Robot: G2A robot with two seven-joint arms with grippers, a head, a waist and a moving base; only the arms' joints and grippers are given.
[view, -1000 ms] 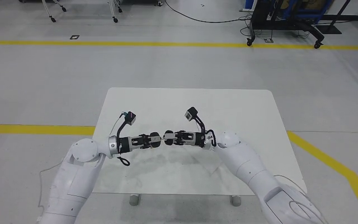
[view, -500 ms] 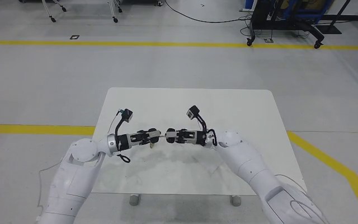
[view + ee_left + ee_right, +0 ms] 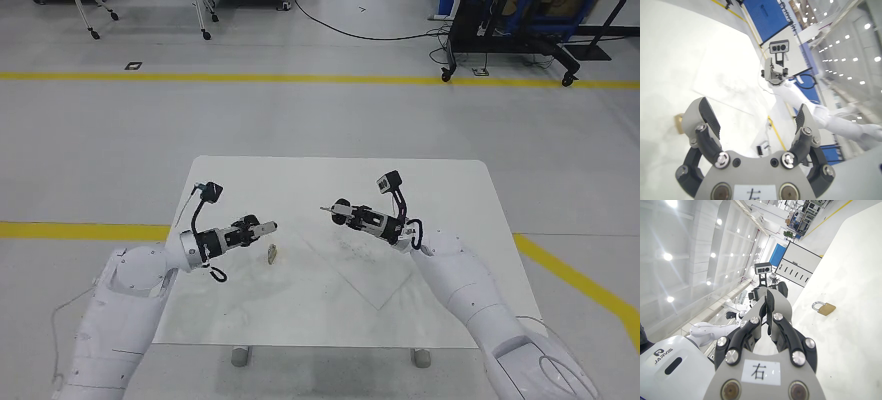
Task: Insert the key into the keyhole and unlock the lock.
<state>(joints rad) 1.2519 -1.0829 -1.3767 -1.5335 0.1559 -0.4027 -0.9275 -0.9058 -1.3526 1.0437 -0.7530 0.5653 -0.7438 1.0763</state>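
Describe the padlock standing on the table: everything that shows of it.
The padlock is small, with a squarish brass-coloured body and a curved silver metal shackle at one end. It stands upright on the white table, between the two arms and nearer the open left pincer, which does not touch it. Only the table touches it. The shackle looks latched.

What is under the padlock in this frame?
The padlock stands upright, directly on the white table. Nothing else shows beneath or around it. The face resting on the tabletop is covered, so it cannot be seen whether anything thin is trapped under it.
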